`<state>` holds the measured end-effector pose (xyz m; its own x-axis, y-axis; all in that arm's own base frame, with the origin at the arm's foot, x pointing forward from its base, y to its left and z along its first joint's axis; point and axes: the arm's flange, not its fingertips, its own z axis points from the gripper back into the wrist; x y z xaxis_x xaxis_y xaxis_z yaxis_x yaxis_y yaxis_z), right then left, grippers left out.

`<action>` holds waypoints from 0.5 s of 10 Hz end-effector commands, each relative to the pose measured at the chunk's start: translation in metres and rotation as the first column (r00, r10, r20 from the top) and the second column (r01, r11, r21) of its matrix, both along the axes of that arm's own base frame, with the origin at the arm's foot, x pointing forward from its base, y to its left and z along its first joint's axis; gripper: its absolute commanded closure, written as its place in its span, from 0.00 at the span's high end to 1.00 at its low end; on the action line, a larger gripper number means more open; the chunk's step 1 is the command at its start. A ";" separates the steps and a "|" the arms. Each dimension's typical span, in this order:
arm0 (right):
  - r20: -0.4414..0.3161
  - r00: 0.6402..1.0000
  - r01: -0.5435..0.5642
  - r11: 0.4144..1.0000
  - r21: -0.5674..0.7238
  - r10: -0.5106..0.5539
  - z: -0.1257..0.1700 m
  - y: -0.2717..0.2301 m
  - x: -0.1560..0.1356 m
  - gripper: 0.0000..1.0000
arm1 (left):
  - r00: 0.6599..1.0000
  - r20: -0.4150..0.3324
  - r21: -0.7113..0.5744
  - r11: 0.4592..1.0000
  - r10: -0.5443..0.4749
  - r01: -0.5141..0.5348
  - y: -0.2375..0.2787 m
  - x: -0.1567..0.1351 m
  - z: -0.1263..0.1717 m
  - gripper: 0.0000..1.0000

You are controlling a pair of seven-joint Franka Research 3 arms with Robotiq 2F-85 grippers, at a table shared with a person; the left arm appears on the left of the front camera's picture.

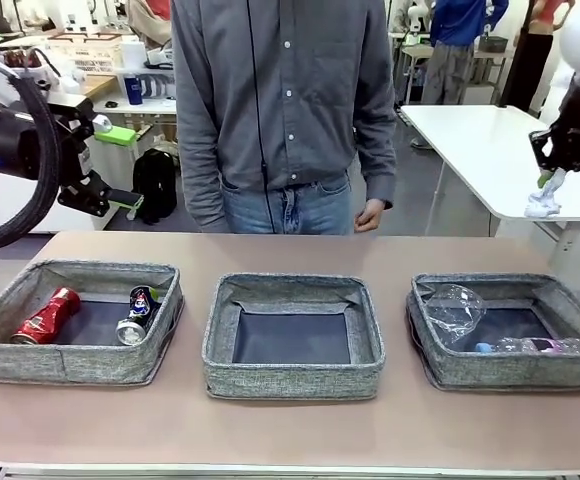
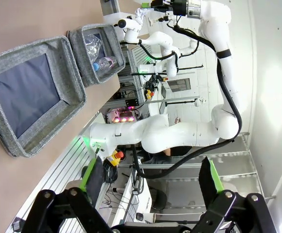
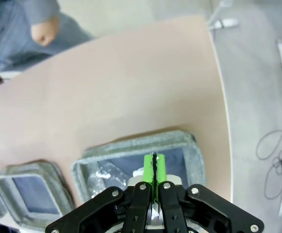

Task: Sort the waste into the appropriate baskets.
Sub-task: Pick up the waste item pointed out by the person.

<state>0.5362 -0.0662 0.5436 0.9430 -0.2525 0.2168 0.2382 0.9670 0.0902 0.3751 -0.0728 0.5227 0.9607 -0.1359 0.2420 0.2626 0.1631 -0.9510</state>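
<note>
Dangling a white paper wad (image 1: 543, 206) from the clamped-shut right claw (image 1: 548, 181), high above the right basket (image 1: 440, 366). Holding the left claw (image 1: 130, 202) wide, raised above the left basket (image 1: 60, 362).

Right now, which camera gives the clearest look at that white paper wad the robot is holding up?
The front view: the white paper wad hangs in the right gripper, high above the table. The left wrist view shows it tiny and far off. In the right wrist view the shut fingers hide nearly all of it.
</note>
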 end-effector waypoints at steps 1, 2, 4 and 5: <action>0.002 0.999 0.032 1.000 -0.001 -0.032 -0.004 -0.018 0.014 0.00 | 1.000 0.016 -0.007 1.000 -0.009 0.009 -0.001 -0.002 0.001 1.00; 0.002 0.999 0.032 1.000 -0.001 -0.032 -0.004 -0.018 0.014 0.00 | 1.000 0.016 -0.007 1.000 -0.009 0.009 -0.001 -0.002 0.001 1.00; -0.063 0.997 0.039 0.999 -0.034 -0.041 -0.006 0.011 0.011 0.01 | 1.000 0.016 -0.007 1.000 -0.009 0.009 -0.001 -0.002 0.001 1.00; -0.056 0.996 0.067 0.996 -0.060 -0.071 0.018 0.035 0.018 0.01 | 1.000 0.016 -0.007 1.000 -0.009 0.009 -0.001 -0.002 0.001 1.00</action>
